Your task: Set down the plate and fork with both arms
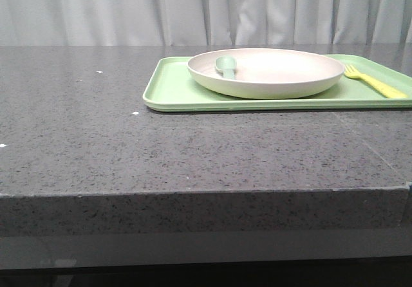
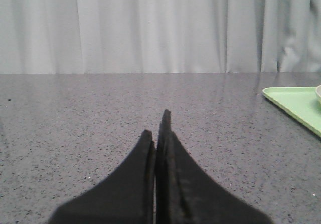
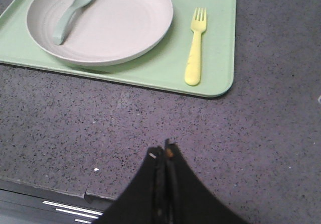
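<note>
The cream-white plate [image 1: 267,72] sits on a light-green tray [image 1: 174,91] at the back right of the table; it also shows in the right wrist view [image 3: 115,28]. The yellow fork [image 1: 376,84] lies on the tray to the right of the plate, tines pointing away, and shows in the right wrist view [image 3: 195,48]. My right gripper [image 3: 163,151] is shut and empty, over the table's front edge, short of the tray. My left gripper [image 2: 158,128] is shut and empty, low over bare table, with a corner of the tray [image 2: 296,103] to its right. Neither gripper shows in the front view.
A pale green spoon [image 1: 226,67] lies in the plate, seen too in the right wrist view [image 3: 75,10]. The grey speckled table [image 1: 129,152] has its front edge near the camera. A white curtain [image 1: 193,10] hangs behind the table.
</note>
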